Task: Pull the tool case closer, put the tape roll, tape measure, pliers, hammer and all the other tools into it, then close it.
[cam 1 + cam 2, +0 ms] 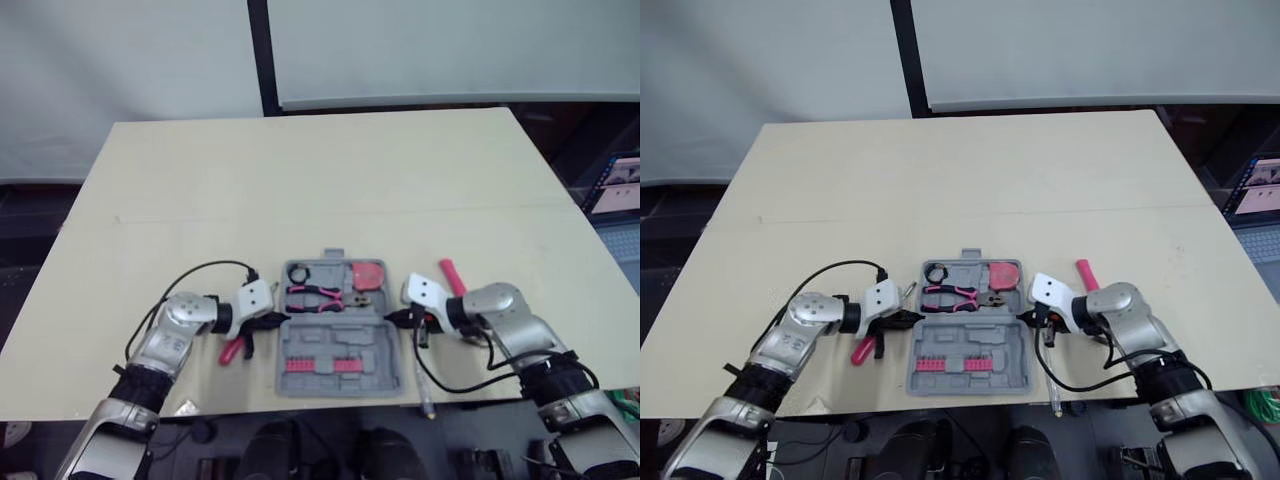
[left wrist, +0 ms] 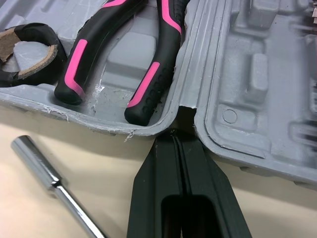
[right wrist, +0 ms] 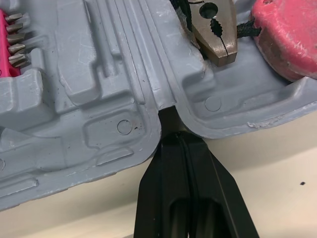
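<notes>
Lying open on pale wooden table (image 1: 300, 180), grey moulded-plastic tool case (image 1: 333, 352), left hand (image 1: 275, 320) and right hand (image 1: 393, 318) each pressed together at its hinge notches; risk: ungripped tips slipping out mid-pull, skewing case.

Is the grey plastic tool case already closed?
No, the grey plastic tool case lies open, with pink-and-black pliers in its far half.

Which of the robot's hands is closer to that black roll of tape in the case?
Left. The left hand sits at the left hinge notch of the tool case, near the tape roll; the right hand is at the opposite notch, across the case.
</notes>
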